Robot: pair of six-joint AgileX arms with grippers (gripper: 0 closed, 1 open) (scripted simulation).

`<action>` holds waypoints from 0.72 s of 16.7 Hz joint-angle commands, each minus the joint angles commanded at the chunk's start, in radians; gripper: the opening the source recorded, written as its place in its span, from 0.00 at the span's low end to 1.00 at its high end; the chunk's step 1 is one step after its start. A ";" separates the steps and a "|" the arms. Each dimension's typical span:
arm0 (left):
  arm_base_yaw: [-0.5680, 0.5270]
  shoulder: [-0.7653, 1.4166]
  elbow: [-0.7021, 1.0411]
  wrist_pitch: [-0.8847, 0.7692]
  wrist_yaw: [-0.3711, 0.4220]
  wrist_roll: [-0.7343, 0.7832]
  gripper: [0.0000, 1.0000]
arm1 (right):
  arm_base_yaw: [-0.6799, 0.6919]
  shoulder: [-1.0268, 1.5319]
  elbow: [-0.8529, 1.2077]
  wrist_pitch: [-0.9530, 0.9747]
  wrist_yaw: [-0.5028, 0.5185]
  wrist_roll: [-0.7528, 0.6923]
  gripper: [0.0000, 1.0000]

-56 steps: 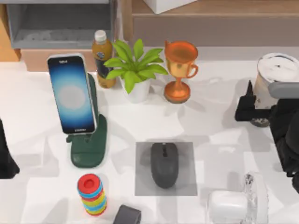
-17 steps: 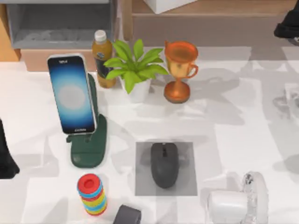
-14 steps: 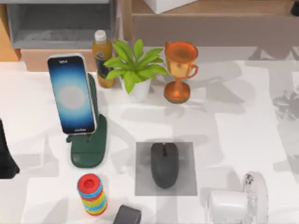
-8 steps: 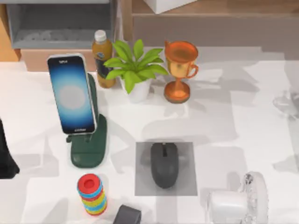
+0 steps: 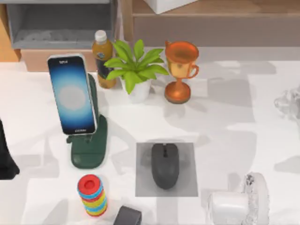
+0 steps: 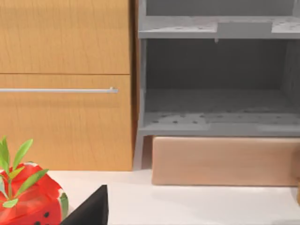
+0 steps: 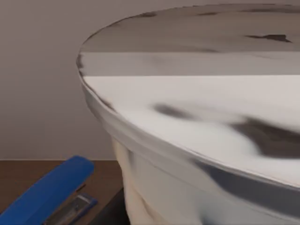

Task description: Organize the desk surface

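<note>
White desk surface (image 5: 234,122) spans the top view; mouse (image 5: 164,165) sits on grey mat (image 5: 187,187) near front. Right wrist view is tight on a white, grey-streaked cup (image 7: 197,140) by a blue stapler (image 7: 47,192). Right claw state: can't tell. Set cup down slow & upright, clear of stapler. Left arm (image 5: 5,159) parked at left edge.

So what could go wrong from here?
The white container looms close in the right wrist view, with a blue stapler near it: setting down could knock the stapler.
The phone stands tall on its green stand near the parked left arm at the desk surface left edge: a sweep could topple it.
</note>
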 joint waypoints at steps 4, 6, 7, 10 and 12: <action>0.000 0.000 0.000 0.000 0.000 0.000 1.00 | -0.013 0.024 0.042 -0.058 -0.036 -0.002 0.00; 0.000 0.000 0.000 0.000 0.000 0.000 1.00 | -0.013 0.024 0.042 -0.058 -0.036 -0.002 0.00; 0.000 0.000 0.000 0.000 0.000 0.000 1.00 | -0.013 0.024 0.042 -0.058 -0.036 -0.002 0.00; 0.000 0.000 0.000 0.000 0.000 0.000 1.00 | -0.010 0.018 0.037 -0.055 -0.036 -0.001 0.00; 0.000 0.000 0.000 0.000 0.000 0.000 1.00 | -0.013 0.023 0.041 -0.055 -0.038 -0.002 0.00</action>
